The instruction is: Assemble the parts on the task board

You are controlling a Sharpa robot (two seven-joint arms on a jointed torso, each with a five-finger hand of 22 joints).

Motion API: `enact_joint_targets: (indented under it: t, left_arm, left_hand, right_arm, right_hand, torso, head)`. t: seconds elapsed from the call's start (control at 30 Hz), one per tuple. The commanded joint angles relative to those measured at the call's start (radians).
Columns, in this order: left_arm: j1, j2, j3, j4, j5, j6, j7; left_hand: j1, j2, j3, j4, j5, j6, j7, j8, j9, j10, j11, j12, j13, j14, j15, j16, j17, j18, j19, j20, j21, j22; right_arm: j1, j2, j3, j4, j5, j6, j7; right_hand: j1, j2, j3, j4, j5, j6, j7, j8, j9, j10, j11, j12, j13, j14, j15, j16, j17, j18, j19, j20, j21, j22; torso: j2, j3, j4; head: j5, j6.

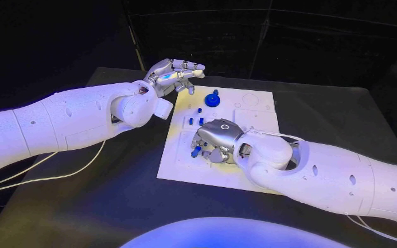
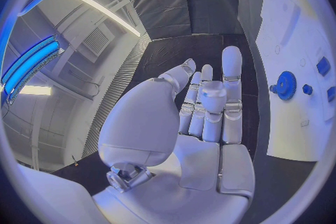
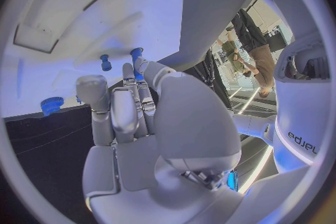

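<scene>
- The task board (image 1: pixel 248 107) is a white plate that lies in the middle of the black table (image 1: pixel 99 202).
- A blue gear (image 1: pixel 214 99) stands on the far part of the board; the left wrist view shows it too (image 2: pixel 285 85), with a small blue peg (image 2: pixel 307 89) just beside it.
- More small blue parts (image 1: pixel 200 120) stand on the board between the gear and the right hand.
- The left hand (image 1: pixel 172 76) hangs above the table just past the far left corner of the board. Its fingers (image 2: pixel 232 75) are stretched and apart, and it holds nothing.
- The right hand (image 1: pixel 217 139) is low over the near part of the board, palm down, among the blue parts.
- In the right wrist view its fingers (image 3: pixel 122 106) reach to a blue peg (image 3: pixel 136 56), and the fingertips seem to touch it; I cannot tell if the peg is really pinched.
- Another blue peg (image 3: pixel 106 61) stands near on the board, apart from the fingers.
</scene>
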Motion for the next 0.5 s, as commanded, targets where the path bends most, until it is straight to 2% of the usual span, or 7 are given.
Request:
enact_joint_targets:
  t: [0.03, 0.3, 0.5]
  left_arm:
    - [0.001, -0.001, 0.001, 0.002, -0.002, 0.010, 0.003]
    - [0.002, -0.001, 0.001, 0.004, -0.002, 0.008, 0.005]
    - [0.002, -0.001, 0.001, 0.003, -0.002, 0.007, 0.006]
  left_hand:
    - [0.001, -0.002, -0.001, -0.005, 0.006, -0.007, -0.001, 0.006, 0.000, -0.006, -0.002, 0.006, 0.001, -0.003, 0.001, 0.005, 0.001, 0.014, 0.000, 0.006, -0.003, -0.001]
    - [-0.001, -0.001, -0.001, -0.004, 0.008, -0.008, -0.001, 0.008, 0.000, -0.007, -0.002, 0.010, 0.002, -0.003, 0.002, 0.007, 0.002, 0.014, 0.000, 0.006, -0.003, 0.000]
    - [-0.001, -0.001, -0.001, -0.004, 0.008, -0.008, -0.001, 0.008, 0.000, -0.007, -0.002, 0.010, 0.002, -0.003, 0.002, 0.007, 0.002, 0.014, 0.000, 0.006, -0.003, 0.000]
  right_arm:
    - [0.002, 0.008, 0.001, -0.004, -0.011, 0.025, -0.013]
    - [0.002, 0.022, 0.000, -0.012, -0.007, 0.063, -0.016]
    - [0.002, 0.029, 0.000, -0.017, 0.003, 0.051, -0.014]
  right_hand:
    - [-0.023, -0.005, -0.014, 0.006, 0.000, -0.012, 0.008, -0.012, -0.002, -0.008, 0.008, -0.012, -0.003, 0.019, 0.007, -0.002, -0.002, 0.002, -0.010, 0.002, -0.010, -0.013]
    - [-0.033, -0.007, -0.019, 0.009, -0.001, -0.016, 0.010, -0.013, -0.002, -0.014, 0.011, -0.018, -0.003, 0.018, 0.009, -0.003, -0.003, 0.003, -0.014, 0.004, -0.014, -0.019]
    - [-0.056, -0.019, -0.033, 0.018, 0.000, -0.034, 0.017, -0.016, -0.003, -0.040, 0.019, -0.035, -0.006, 0.020, 0.015, 0.006, 0.010, 0.005, -0.023, 0.009, -0.024, -0.035]
  torso:
    - [0.000, -0.0019, 0.0014]
    - [0.000, -0.0012, -0.0001]
    - [0.000, -0.0013, -0.0002]
  head:
    - [0.000, -0.002]
    - [0.001, -0.004]
    - [0.002, -0.004]
